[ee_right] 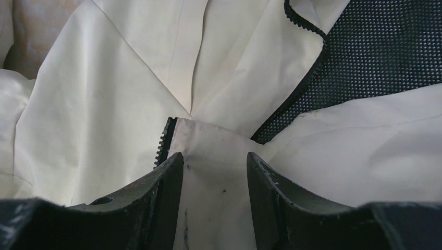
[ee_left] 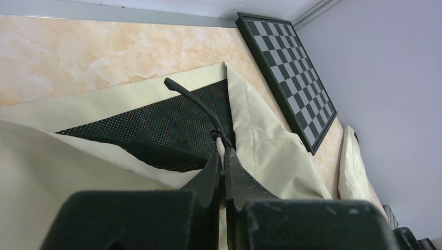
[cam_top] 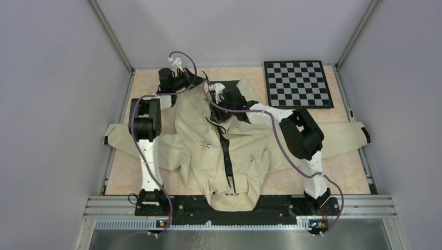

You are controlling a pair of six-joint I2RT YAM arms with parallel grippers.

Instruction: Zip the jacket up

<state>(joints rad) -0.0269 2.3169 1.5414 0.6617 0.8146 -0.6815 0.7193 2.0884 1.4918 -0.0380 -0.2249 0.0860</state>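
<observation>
Across the middle of the overhead view, the jacket (cam_top: 198,166) is lying spread on the table (cam_top: 122,174), with its sleeves reaching out toward the left and right edges of the frame. One end is draping over the near table edge at the bottom of the picture. Its black zipper (cam_top: 225,153) is running up the centre of the frame, beside a small dark logo (cam_top: 205,145). Toward the upper centre the two front panels are parting and showing a black mesh lining (ee_left: 156,130).

Both arms are reaching to that parted end in the upper centre of the overhead view. A checkerboard (cam_top: 297,83) is lying in the upper right, clear of the cloth.

Low in the centre of the left wrist view, the left gripper (ee_left: 224,156) is clenching on the jacket. Its fingertips are pressing together on a thin sliver of cream cloth at the panel edge. A black strip is curving up and to the left from the pinch point.

At the bottom centre of the right wrist view, the right gripper (ee_right: 215,166) is moving in with its jaws apart, about to grasp. A ridge of cream cloth is lying between the fingers. A short run of black zipper teeth is showing just beside the finger on the left of the frame. Whether the pads are touching the cloth cannot be told.
</observation>
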